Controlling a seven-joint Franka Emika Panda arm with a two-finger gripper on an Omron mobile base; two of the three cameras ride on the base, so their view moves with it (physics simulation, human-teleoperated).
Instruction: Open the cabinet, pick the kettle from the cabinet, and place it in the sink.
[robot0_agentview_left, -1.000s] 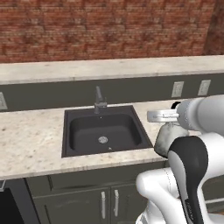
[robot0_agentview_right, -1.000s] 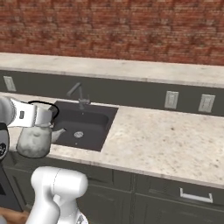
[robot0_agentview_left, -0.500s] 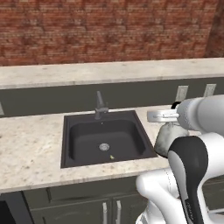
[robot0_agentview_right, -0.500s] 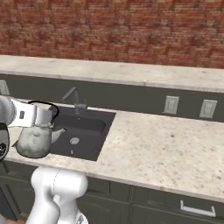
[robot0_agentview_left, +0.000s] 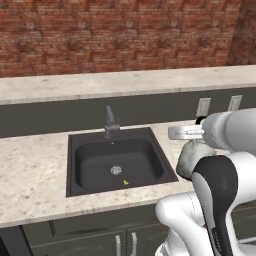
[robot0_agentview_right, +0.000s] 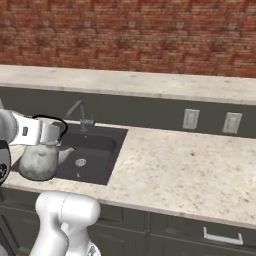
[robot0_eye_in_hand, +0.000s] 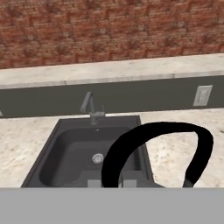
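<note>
My gripper (robot0_agentview_right: 54, 133) is shut on the black arched handle (robot0_eye_in_hand: 131, 146) of the kettle (robot0_agentview_right: 39, 161). The kettle's pale rounded body (robot0_agentview_left: 191, 155) hangs under the hand, with its spout toward the basin. It hangs in the air in front of the counter, short of the black sink (robot0_agentview_left: 87, 162), above rim height. The sink (robot0_agentview_right: 102, 145) lies just beyond it, and in the hand view most of the basin (robot0_eye_in_hand: 65, 151) and its round drain show left of the handle's arch. The gripper (robot0_eye_in_hand: 110, 183) shows low in the hand view. The cabinet is out of view.
A short grey faucet (robot0_agentview_left: 109, 122) stands at the sink's back edge. Speckled stone counter (robot0_agentview_right: 185, 170) stretches to the right. Wall outlets (robot0_agentview_right: 190, 119) sit on the dark backsplash under a raised ledge and a brick wall. Low cabinet doors (robot0_agentview_left: 125, 240) lie below.
Both base views have shifted a little and the sink looks nearer, so the camera has moved. The kettle hangs from the shut gripper just as before.
</note>
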